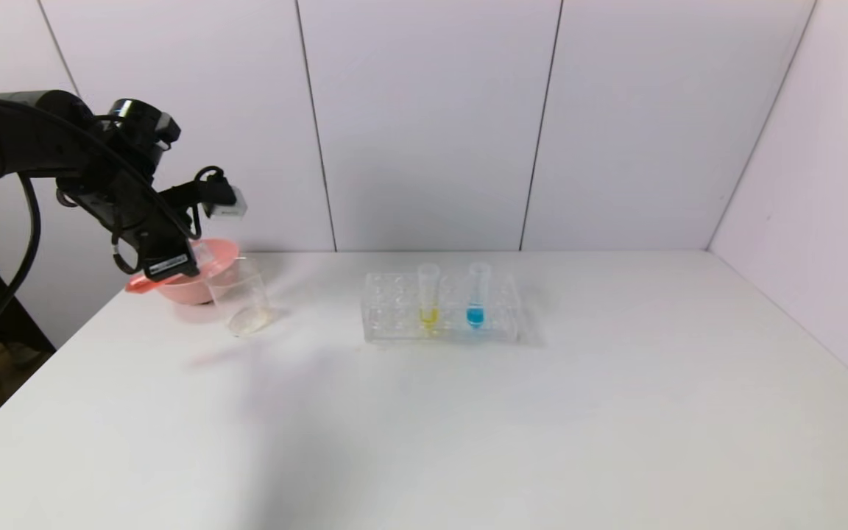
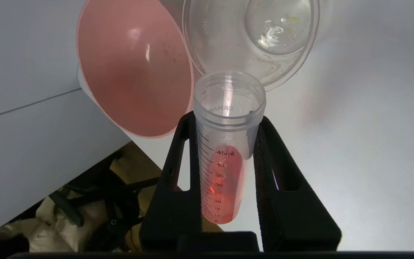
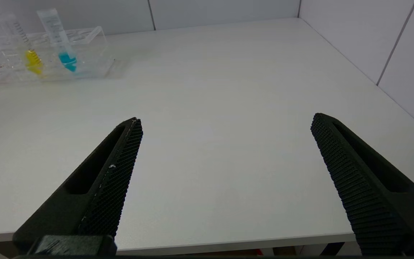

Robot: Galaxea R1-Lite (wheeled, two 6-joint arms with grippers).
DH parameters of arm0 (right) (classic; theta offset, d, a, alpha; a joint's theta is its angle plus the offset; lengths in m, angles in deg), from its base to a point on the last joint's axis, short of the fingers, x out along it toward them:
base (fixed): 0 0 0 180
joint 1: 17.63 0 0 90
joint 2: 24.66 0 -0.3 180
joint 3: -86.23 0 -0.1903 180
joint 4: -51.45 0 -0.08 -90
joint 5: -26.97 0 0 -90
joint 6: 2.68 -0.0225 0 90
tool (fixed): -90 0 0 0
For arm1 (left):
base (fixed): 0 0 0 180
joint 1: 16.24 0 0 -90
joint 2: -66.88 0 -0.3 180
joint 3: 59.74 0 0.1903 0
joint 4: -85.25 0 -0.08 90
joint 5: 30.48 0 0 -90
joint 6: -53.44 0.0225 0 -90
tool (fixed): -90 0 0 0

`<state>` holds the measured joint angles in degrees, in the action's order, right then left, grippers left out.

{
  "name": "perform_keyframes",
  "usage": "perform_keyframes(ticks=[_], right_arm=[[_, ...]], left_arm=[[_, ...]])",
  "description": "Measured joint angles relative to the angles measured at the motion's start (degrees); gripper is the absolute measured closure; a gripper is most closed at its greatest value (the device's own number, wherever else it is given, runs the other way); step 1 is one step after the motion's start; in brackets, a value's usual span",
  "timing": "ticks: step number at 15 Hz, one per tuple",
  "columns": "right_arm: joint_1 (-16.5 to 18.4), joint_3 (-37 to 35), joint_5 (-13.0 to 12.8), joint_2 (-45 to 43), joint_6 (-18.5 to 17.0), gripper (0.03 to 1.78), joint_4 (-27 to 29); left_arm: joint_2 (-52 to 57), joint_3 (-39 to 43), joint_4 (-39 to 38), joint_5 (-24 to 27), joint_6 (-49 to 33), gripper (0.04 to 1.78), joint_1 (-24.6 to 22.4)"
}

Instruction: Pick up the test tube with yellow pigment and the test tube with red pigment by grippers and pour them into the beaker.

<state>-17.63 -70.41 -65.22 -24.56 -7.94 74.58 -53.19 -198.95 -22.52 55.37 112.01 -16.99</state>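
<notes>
My left gripper (image 2: 226, 120) is shut on the test tube with red pigment (image 2: 225, 172). It holds the tube tilted, with the open mouth toward the rim of the clear beaker (image 2: 221, 46). The red liquid lies along the tube's side, up to near the 45 mL mark. In the head view the left gripper (image 1: 174, 259) hangs at the table's far left, just above the beaker (image 1: 241, 300). The test tube with yellow pigment (image 1: 428, 296) stands in the clear rack (image 1: 394, 325), and it also shows in the right wrist view (image 3: 27, 50). My right gripper (image 3: 226, 120) is open and empty over the table's front edge.
A pink bowl (image 1: 196, 283) sits right behind the beaker at the table's left edge, and it also shows in the left wrist view (image 2: 131, 72). A tube with blue liquid (image 1: 475, 296) stands in the rack beside the yellow one. White walls close the back and the right.
</notes>
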Motion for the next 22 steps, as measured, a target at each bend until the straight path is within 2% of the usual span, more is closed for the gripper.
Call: perform_keyframes(ticks=[14, 22], right_arm=[[0.00, 0.00, 0.00, 0.00, 0.00, 0.10, 0.00], [0.00, 0.00, 0.00, 0.01, 0.00, 0.10, 0.02]], left_arm=[[-3.78, -0.06, -1.41, -19.49, 0.07, 1.38, 5.23], [-4.02, 0.00, 1.57, -27.95, 0.18, 1.38, 8.62]])
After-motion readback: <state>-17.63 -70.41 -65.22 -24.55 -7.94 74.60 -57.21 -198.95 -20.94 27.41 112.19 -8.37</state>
